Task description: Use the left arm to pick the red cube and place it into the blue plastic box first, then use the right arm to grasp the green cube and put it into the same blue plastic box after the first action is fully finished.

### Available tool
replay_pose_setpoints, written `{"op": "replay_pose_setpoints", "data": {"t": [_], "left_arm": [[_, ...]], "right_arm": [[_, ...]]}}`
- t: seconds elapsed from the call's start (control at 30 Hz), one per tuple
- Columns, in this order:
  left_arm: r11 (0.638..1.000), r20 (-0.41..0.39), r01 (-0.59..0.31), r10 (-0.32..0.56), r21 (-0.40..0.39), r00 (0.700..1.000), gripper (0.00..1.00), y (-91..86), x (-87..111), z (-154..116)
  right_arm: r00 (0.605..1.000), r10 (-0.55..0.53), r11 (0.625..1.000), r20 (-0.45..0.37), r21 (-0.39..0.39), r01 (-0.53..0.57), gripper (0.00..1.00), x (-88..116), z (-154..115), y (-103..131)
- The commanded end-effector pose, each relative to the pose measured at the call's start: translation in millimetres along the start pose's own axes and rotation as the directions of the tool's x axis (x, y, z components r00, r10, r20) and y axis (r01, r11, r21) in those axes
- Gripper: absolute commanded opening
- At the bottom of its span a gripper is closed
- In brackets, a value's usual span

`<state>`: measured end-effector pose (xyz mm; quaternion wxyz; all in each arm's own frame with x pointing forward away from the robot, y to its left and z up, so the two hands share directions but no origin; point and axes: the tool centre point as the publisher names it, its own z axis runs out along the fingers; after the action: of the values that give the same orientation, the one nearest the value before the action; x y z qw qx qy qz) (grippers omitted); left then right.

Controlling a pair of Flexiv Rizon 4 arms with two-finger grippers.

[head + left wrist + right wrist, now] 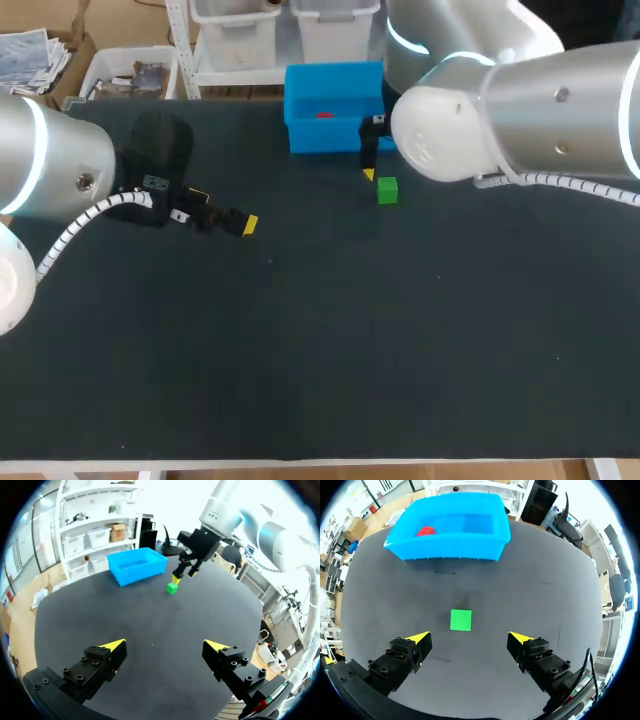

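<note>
The red cube lies inside the blue plastic box at the table's far middle. The green cube sits on the black tabletop just in front of the box. My right gripper hangs open right above the green cube, which lies a little ahead of its fingers. My left gripper is open and empty over the table's left part, well away from both cubes.
The black tabletop spreads wide in front of the box. White bins stand beyond the far edge, behind the box.
</note>
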<state>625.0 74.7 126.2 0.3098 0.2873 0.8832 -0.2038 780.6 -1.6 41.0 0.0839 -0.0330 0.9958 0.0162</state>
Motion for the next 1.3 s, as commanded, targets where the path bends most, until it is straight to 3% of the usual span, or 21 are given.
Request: {"op": "replay_pose_setpoints", "data": {"t": [0.03, 0.63, 0.97, 1.0, 1.03, 1.07, 1.1, 1.13, 1.3], "left_arm": [[1.0, 0.006, -0.004, 0.003, 0.014, 1.0, 1.0, 3.1, 1.4, -0.6], [1.0, 0.006, -0.004, 0.003, 0.014, 1.0, 1.0, 3.1, 1.4, -0.6], [1.0, 0.006, -0.004, 0.003, 0.014, 1.0, 1.0, 3.1, 1.4, -0.6], [1.0, 0.006, -0.004, 0.003, 0.014, 1.0, 1.0, 3.1, 1.4, -0.6], [1.0, 0.006, -0.004, 0.003, 0.014, 1.0, 1.0, 3.1, 1.4, -0.6], [1.0, 0.006, -0.004, 0.003, 0.014, 1.0, 1.0, 3.1, 1.4, -0.6], [1.0, 0.006, -0.004, 0.003, 0.014, 1.0, 1.0, 3.1, 1.4, -0.6], [1.0, 0.006, -0.004, 0.003, 0.014, 1.0, 1.0, 3.1, 1.4, -0.6], [1.0, 0.006, -0.004, 0.003, 0.014, 1.0, 1.0, 3.1, 1.4, -0.6]], "right_arm": [[1.0, 0.004, 1.0, -0.023, -0.002, -0.004, 1.0, -5.8, 11.0, 0.1], [0.999, -0.003, 1.0, -0.053, -0.026, 0.001, 1.0, -19.9, 43.8, 6.7], [0.997, -0.022, 0.999, -0.07, -0.035, 0.019, 1.0, -17.7, 51.5, 11.0], [0.997, -0.024, 0.999, -0.071, -0.036, 0.021, 0.62, -17.5, 53.4, 11.4], [0.997, -0.027, 0.999, -0.075, -0.036, 0.024, 0.44, -17.7, 55.7, 11.0], [0.997, -0.028, 0.999, -0.077, -0.037, 0.025, 0.33, -17.6, 56.8, 10.9], [0.996, -0.029, 0.999, -0.079, -0.039, 0.026, 0.08, -17.1, 57.7, 11.0], [0.996, -0.032, 0.999, -0.081, -0.041, 0.028, 0.0, -16.7, 58.7, 11.1], [0.995, -0.037, 0.998, -0.09, -0.052, 0.032, 0.0, -13.9, 60.7, 11.7]]}}
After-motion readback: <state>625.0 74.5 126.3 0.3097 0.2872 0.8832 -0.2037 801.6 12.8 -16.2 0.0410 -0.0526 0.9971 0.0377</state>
